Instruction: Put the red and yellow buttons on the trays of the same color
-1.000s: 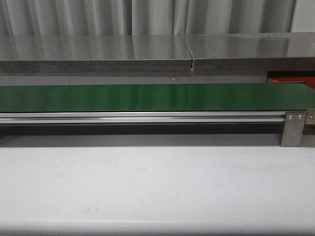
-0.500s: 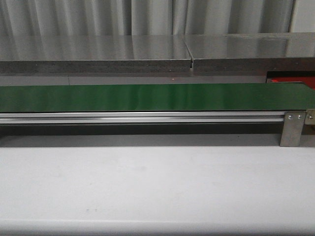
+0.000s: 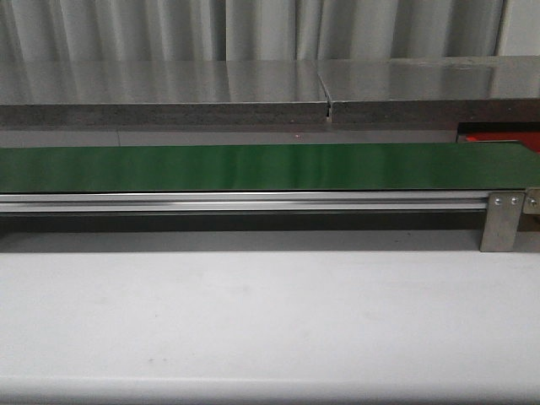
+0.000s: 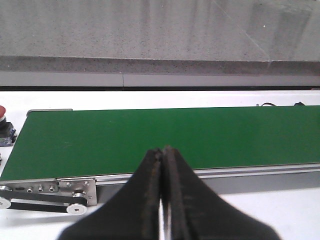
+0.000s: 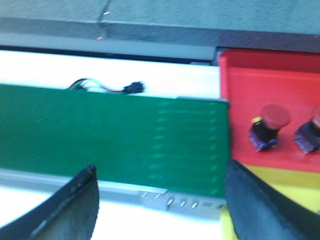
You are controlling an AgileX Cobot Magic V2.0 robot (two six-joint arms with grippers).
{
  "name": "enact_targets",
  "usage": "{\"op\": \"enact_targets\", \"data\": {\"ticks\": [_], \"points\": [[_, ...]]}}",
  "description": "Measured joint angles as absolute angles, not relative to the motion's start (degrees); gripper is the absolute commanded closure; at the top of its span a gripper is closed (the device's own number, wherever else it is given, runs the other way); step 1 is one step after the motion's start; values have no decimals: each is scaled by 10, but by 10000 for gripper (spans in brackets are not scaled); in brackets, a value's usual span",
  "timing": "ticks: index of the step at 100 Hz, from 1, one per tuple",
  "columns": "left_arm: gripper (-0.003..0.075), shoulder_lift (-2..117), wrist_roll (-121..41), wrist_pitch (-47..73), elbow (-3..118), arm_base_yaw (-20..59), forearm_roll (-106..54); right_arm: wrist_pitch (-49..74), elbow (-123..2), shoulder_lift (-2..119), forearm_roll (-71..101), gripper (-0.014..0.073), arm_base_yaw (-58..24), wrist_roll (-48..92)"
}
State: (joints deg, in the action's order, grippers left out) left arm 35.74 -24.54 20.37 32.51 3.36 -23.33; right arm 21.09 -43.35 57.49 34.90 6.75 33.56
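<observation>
Sitting on the red tray [image 5: 270, 100] at the belt's three-o'clock end, two red buttons [image 5: 270, 127] are showing partial progress, while another red button [image 4: 4, 117] is waiting at nine o'clock beside the bare green conveyor belt [image 3: 253, 166], left hand [image 4: 162, 152] pinched together, right hand [image 5: 160, 200] spread apart.

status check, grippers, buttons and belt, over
Left gripper shut, empty; right gripper open, empty. Two red buttons already on red tray; another off the belt's end. Green belt bare, nothing in the way.
</observation>
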Motion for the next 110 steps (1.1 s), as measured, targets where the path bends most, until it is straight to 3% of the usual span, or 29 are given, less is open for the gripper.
{"op": "enact_targets", "data": {"ticks": [14,38,49,110], "points": [[739,357,-245,204,325,34,-233,219,-359,479,349,167,46,336],[739,357,-245,204,325,34,-233,262,-294,322,349,574,43,337],[739,357,-245,204,325,34,-233,284,-282,281,349,713,43,337],[739,357,-245,203,325,34,-233,291,-278,268,349,711,43,338]]}}
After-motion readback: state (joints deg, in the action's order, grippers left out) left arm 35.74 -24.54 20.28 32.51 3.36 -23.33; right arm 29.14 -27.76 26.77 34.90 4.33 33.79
